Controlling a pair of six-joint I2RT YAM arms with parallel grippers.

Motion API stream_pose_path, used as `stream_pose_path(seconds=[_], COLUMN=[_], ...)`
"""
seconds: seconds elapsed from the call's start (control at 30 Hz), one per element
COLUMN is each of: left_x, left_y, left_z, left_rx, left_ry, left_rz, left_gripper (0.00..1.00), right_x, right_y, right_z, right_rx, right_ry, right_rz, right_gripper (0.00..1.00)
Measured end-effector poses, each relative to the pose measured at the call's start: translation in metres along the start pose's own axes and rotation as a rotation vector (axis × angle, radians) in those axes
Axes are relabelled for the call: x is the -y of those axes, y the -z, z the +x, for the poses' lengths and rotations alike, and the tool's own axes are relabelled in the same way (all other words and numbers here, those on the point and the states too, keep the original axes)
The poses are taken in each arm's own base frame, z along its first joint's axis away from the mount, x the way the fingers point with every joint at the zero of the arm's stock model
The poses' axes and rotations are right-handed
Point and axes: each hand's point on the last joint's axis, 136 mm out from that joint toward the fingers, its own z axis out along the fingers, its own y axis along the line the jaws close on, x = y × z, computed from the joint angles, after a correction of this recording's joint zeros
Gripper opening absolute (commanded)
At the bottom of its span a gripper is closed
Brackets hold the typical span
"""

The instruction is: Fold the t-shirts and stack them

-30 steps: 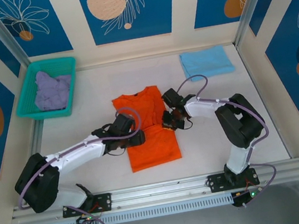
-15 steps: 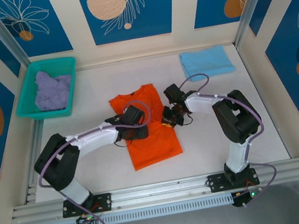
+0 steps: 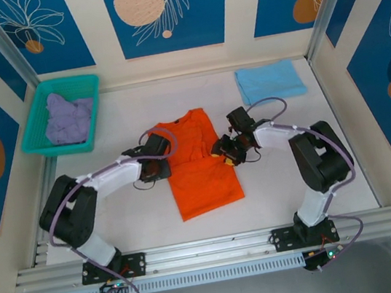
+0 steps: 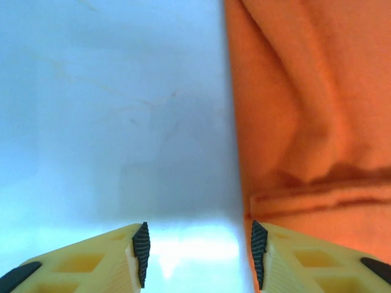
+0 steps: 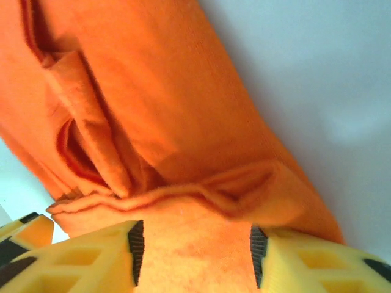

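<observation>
- Now the orange shirt (image 3: pixel 199 162) lies flat in the middle of the surface (image 3: pixel 123 106).
- Left jaws: spread wide at the orange shirt's left edge, mostly above bare surface, one fingertip (image 4: pixel 259 244) at the cloth's border.
- Right jaws: spread wide over the orange shirt's right side, above a bunched fold, gripping nothing.

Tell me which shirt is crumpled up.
The pale lavender cloth t-shirt, heaped in the teal plastic mesh basket; the bright orange t-shirt and the light blue t-shirt lie flat.

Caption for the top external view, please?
Left gripper and right gripper flank an orange t-shirt; light blue t-shirt folded behind, lavender t-shirt in teal basket.
</observation>
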Motion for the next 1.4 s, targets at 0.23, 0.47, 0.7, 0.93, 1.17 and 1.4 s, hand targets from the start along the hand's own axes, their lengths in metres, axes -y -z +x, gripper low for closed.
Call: stream_pose_path(seconds=[0.23,0.47,0.7,0.93,1.17,1.4], left_x=[0.004,0.026,0.037,0.039,0.043,0.048], left_y=[0.067,0.062,0.045,0.036,0.035,0.037], left_z=[0.009,0.091,0.150,0.156,0.159,0.166], left_rx=[0.084,-0.121,-0.248,-0.264,-0.277,-0.295], left_ry=[0.042,0.059,0.133,0.276,0.356,0.348], left_rz=[0.211,0.404,0.450,0.478,0.503,0.500], left_gripper=[0.60,0.59,0.55,0.48,0.44,0.43], right_x=[0.007,0.068,0.090,0.098,0.102,0.101], right_y=[0.050,0.049,0.052,0.041,0.034,0.029], right_z=[0.027,0.078,0.117,0.120,0.120,0.116], right_rx=[0.098,0.006,-0.029,-0.058,-0.077,-0.080], right_ry=[0.059,0.050,0.101,0.093,0.084,0.095], right_rz=[-0.079,0.035,0.058,0.110,0.136,0.143], right_gripper=[0.59,0.60,0.64,0.57,0.47,0.23])
